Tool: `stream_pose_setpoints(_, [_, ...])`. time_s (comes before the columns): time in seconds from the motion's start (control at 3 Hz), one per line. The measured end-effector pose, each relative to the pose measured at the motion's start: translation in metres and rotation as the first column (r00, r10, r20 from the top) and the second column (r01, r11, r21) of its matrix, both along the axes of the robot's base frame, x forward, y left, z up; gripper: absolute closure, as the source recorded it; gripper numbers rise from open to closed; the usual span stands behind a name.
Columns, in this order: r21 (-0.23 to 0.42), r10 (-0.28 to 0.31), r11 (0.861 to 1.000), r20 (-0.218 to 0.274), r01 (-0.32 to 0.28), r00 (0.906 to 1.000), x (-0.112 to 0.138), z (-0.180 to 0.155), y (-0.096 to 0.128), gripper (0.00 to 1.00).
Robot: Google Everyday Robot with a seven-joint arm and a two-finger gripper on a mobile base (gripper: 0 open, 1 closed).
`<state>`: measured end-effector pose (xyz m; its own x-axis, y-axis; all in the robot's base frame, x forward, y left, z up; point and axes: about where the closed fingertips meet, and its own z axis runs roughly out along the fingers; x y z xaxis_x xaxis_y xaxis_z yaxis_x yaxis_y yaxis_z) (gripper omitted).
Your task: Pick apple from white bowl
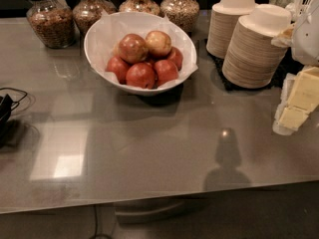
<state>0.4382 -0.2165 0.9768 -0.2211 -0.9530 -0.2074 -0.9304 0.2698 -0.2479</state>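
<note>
Evidently nothing had been lifted yet: the pale, round, yellowish-tan apple with a pink blush (158, 43) sat on top of the heap of darker red apples (141, 74), toward the back of the wide, glossy white bowl (102, 34) in the upper middle of the frame. Riding highest in the pile, it looked to me the easiest one to take from above without disturbing the rest. The bowl stood on the grey, shiny table (149, 153), with glass jars of grain (50, 21) behind it and stacks of tan paper bowls (254, 49) to its right. The robot's cream-and-white gripper (298, 103) hung at the right edge of the frame, well apart from the bowl and beyond the stacks. Whether it was open or closed I could not tell; no apple was in it.
</note>
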Motion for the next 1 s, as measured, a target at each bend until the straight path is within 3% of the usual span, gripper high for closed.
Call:
stream_pose_setpoints(0.33, [0.0, 0.0, 1.0, 0.0, 0.0, 1.0, 0.0, 0.0, 0.0, 0.0])
stream_pose_setpoints(0.67, [0.012, 0.017, 1.0, 0.018, -0.018, 0.9997, 0.012, 0.0, 0.015, 0.0])
stream_pose_setpoints(1.0, [0.052, 0.085, 0.995, 0.062, -0.089, 0.9944, 0.038, 0.008, 0.055, 0.0])
